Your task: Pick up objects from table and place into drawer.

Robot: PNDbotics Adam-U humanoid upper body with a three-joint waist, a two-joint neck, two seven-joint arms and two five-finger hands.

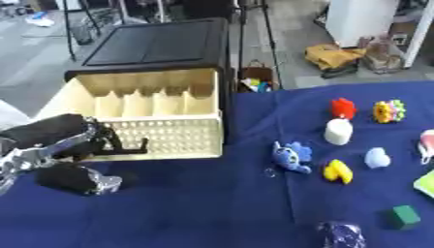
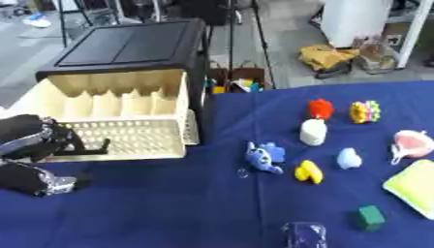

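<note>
While the cream drawer (image 1: 161, 116) is sitting pulled out of the black cabinet (image 1: 157, 46), the left hand (image 1: 64, 145) is hovering at its front left corner, fingers (image 1: 127, 147) curled by the black handle on the lattice front; can't tell if it's gripping. Well right of the fingers on the blue tablecloth (image 1: 195, 203): blue plush toy (image 1: 292, 157), yellow duck (image 1: 338, 171), white cylinder (image 1: 338, 131), red toy (image 1: 342, 108), green block (image 1: 405, 216).

Right eye view is showing more: pink-and-white toy (image 2: 412, 144), yellow-green pad (image 2: 415, 186), both farthest from the fingers.
</note>
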